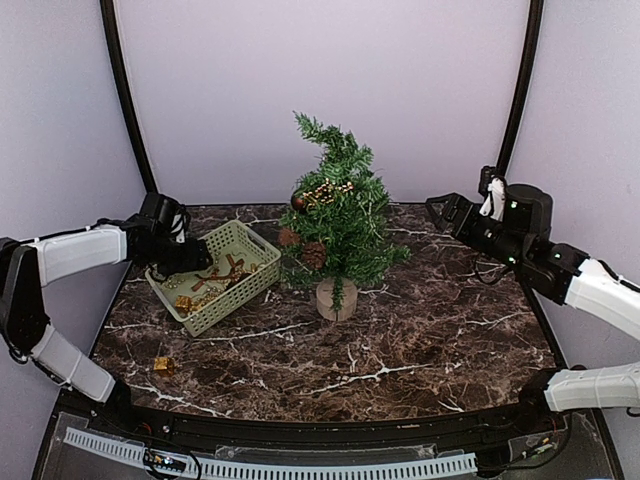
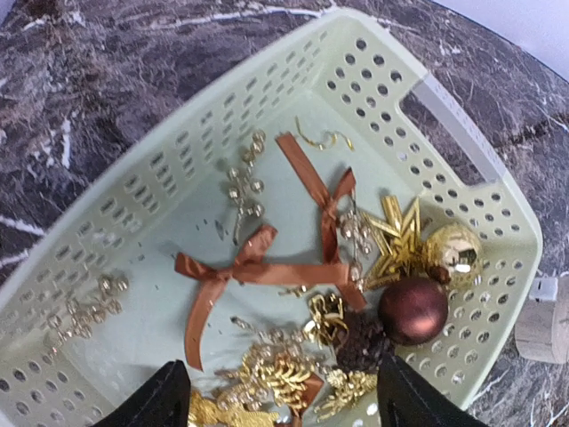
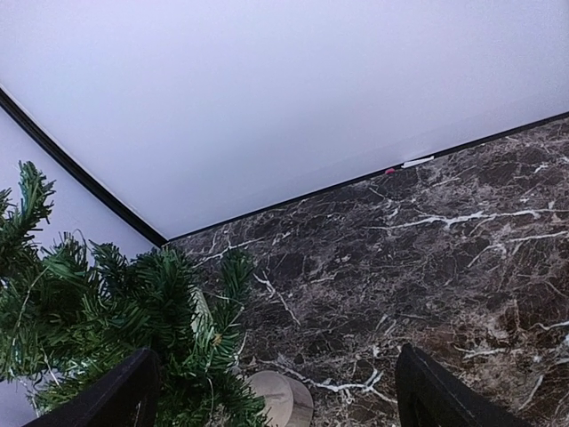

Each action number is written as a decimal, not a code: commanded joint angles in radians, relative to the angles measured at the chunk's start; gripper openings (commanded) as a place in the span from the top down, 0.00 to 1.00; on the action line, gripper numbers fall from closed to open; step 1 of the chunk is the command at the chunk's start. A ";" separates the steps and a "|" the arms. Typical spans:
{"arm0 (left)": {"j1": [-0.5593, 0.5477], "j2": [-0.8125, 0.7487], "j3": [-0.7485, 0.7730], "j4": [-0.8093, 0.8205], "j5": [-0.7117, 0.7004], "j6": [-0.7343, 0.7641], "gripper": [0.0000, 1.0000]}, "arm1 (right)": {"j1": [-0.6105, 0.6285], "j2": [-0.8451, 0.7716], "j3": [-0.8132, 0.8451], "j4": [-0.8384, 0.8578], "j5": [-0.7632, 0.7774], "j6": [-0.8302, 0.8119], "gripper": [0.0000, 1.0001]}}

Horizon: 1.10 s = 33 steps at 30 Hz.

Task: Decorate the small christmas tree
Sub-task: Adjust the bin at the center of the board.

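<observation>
The small christmas tree point(image 1: 335, 215) stands mid-table on its round wooden base point(image 1: 335, 298), with a gold sprig, a dark ball and pine cones hung on it. Its branches point(image 3: 116, 311) and base point(image 3: 283, 398) show in the right wrist view. My left gripper point(image 1: 200, 258) hangs open and empty over the pale green basket point(image 1: 248, 240); in the left wrist view the gripper point(image 2: 277, 396) is above gold sprigs point(image 2: 276, 378), a pine cone point(image 2: 360, 342), a maroon ball point(image 2: 412, 310), a gold ball point(image 2: 452, 253), a gold star point(image 2: 397, 233) and brown ribbon bows point(image 2: 258, 267). My right gripper point(image 1: 440, 212) is open and empty, right of the tree.
A small gold gift-box ornament point(image 1: 164, 365) lies on the marble table point(image 1: 420, 330) near the front left. Black frame posts point(image 1: 125, 90) stand at the back corners against the pale walls.
</observation>
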 commanded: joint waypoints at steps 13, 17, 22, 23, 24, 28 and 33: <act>-0.135 -0.121 -0.181 -0.060 0.221 -0.161 0.49 | -0.006 -0.033 -0.040 0.045 -0.015 0.022 0.07; -0.150 -0.156 -0.227 -0.011 0.282 -0.188 0.51 | -0.006 -0.035 -0.041 0.046 -0.014 0.025 0.07; -0.164 -0.178 -0.265 0.071 0.343 -0.226 0.51 | -0.006 -0.037 -0.045 0.056 -0.024 0.040 0.08; -0.167 -0.169 -0.272 0.085 0.350 -0.231 0.51 | -0.007 -0.039 -0.045 0.058 -0.024 0.041 0.08; -0.171 -0.165 -0.276 0.093 0.357 -0.237 0.52 | -0.006 -0.038 -0.047 0.058 -0.026 0.043 0.08; -0.208 -0.132 -0.288 0.133 0.363 -0.248 0.52 | -0.007 -0.050 -0.050 0.047 -0.022 0.045 0.08; -0.227 -0.150 -0.263 0.102 0.310 -0.230 0.53 | -0.006 -0.077 -0.057 0.028 -0.005 0.047 0.08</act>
